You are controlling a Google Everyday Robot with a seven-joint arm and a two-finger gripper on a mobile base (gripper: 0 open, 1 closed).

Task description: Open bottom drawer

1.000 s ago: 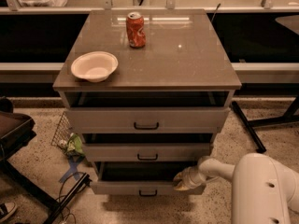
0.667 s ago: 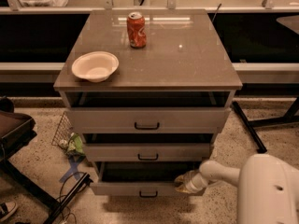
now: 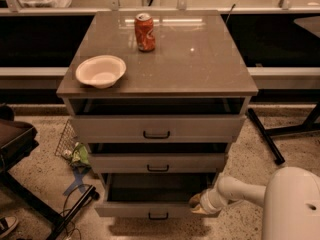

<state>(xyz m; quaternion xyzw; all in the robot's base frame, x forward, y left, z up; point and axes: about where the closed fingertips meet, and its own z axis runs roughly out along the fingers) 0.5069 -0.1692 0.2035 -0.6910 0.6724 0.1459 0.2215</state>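
The grey cabinet (image 3: 235, 86) has three drawers. The bottom drawer (image 3: 145, 210) is pulled out toward me, its dark tray showing, with a small black bar handle (image 3: 158, 216) on its flat grey front. My gripper (image 3: 197, 203) is at the drawer's right front corner, at the end of my white arm (image 3: 240, 191) that reaches in from the lower right. The middle drawer (image 3: 158, 163) and top drawer (image 3: 156, 129) stand slightly out.
A white bowl (image 3: 101, 70) and a red soda can (image 3: 144, 32) stand on the cabinet top. A wire basket with green litter (image 3: 72, 149) lies on the floor at left, by a dark chair (image 3: 15, 144) and cables. A black table leg (image 3: 265, 134) runs at right.
The bottom drawer has slid a little farther out toward me, and my gripper and arm have drawn back with its right corner.
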